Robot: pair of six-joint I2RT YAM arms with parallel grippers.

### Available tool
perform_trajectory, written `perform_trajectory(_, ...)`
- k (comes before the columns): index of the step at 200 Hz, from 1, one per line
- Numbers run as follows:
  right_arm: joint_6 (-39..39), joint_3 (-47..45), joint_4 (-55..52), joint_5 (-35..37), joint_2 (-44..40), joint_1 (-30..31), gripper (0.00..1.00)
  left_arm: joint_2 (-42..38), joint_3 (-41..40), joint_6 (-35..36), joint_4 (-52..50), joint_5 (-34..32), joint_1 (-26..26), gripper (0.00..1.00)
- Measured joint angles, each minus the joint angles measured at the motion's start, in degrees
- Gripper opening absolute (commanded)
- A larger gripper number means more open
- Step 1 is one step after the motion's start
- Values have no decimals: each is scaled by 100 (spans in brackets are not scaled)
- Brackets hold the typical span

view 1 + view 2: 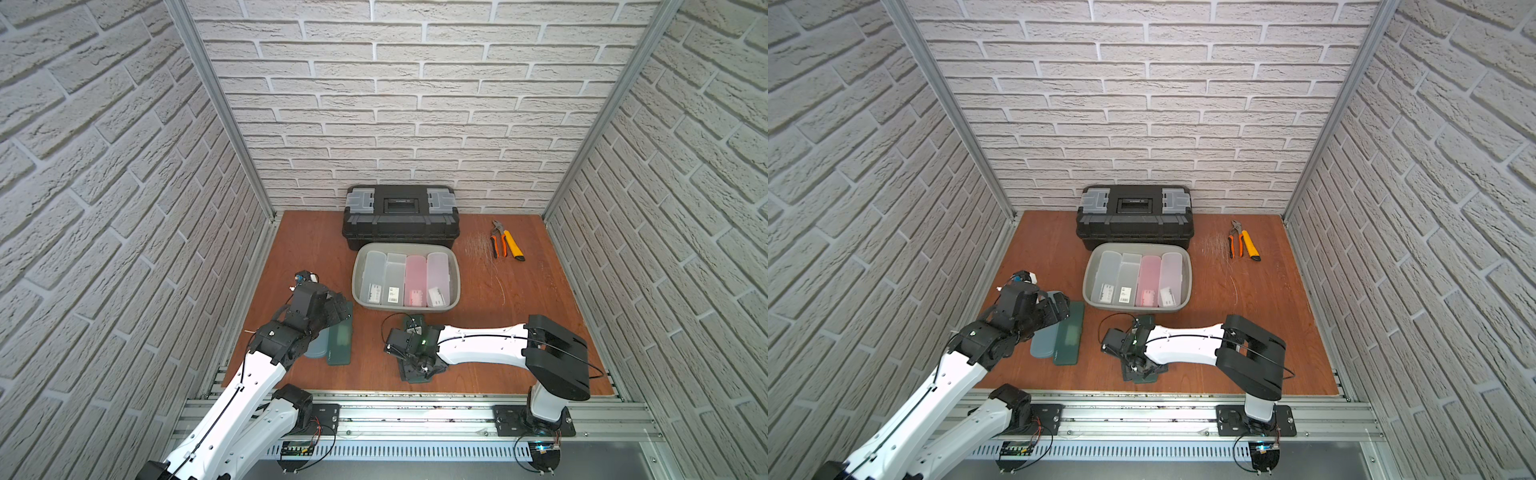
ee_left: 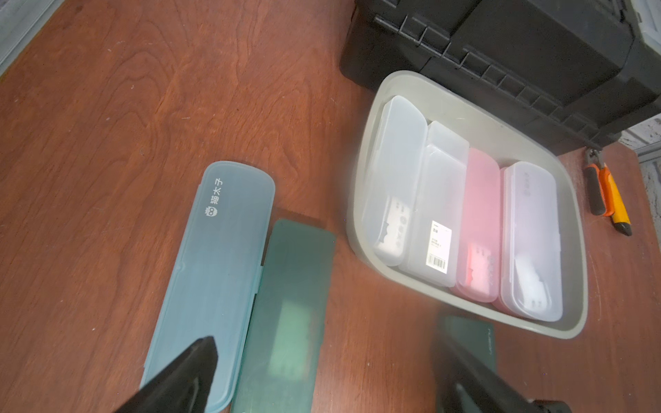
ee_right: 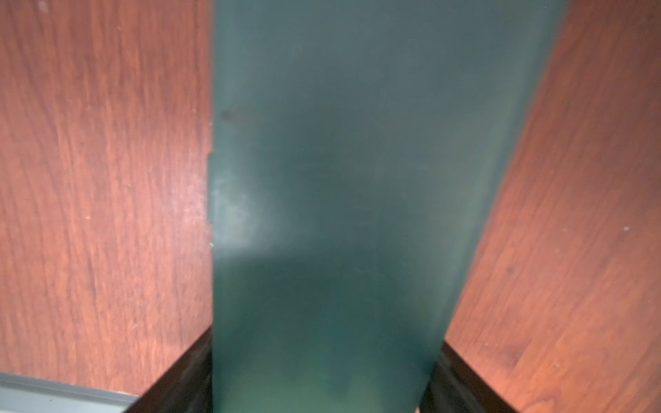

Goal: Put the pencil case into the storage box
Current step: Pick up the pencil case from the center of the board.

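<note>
A dark green pencil case [image 3: 357, 143] lies flat on the wooden table in front of the storage box [image 1: 358, 286], a grey-green tub holding several translucent cases [image 1: 415, 278]. My right gripper [image 3: 323, 361] straddles this case, one black finger [image 3: 186, 368] pressed against each long side. In both top views the right gripper [image 1: 411, 349] covers most of the case [image 1: 1147, 321]. To the left lie a light blue case [image 2: 221, 250] and a second dark green case [image 2: 286, 304]. The left gripper [image 2: 329, 372] hovers open above these two, holding nothing.
A black toolbox [image 1: 401, 220] stands behind the tub against the back wall. Orange-handled pliers [image 1: 496, 241] and a yellow utility knife [image 1: 515, 247] lie at the back right. Brick walls close in three sides.
</note>
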Motion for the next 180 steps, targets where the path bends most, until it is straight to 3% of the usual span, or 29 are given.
perform_trajectory(37, -83, -363, 212, 103, -269, 2, 58, 107, 39, -17, 13, -11, -192, 98)
perform_trajectory(101, -616, -955, 166, 133, -828, 173, 46, 310, 251, -118, 140, -269, -787, 98)
perform_trajectory(139, -1049, -1156, -254, 105, -1390, 422, 43, 249, 304, -61, 472, -243, -866, 99)
perform_trajectory(180, -1392, -1139, -549, 98, -2249, 527, 42, 254, 599, 501, 798, 28, -798, 98)
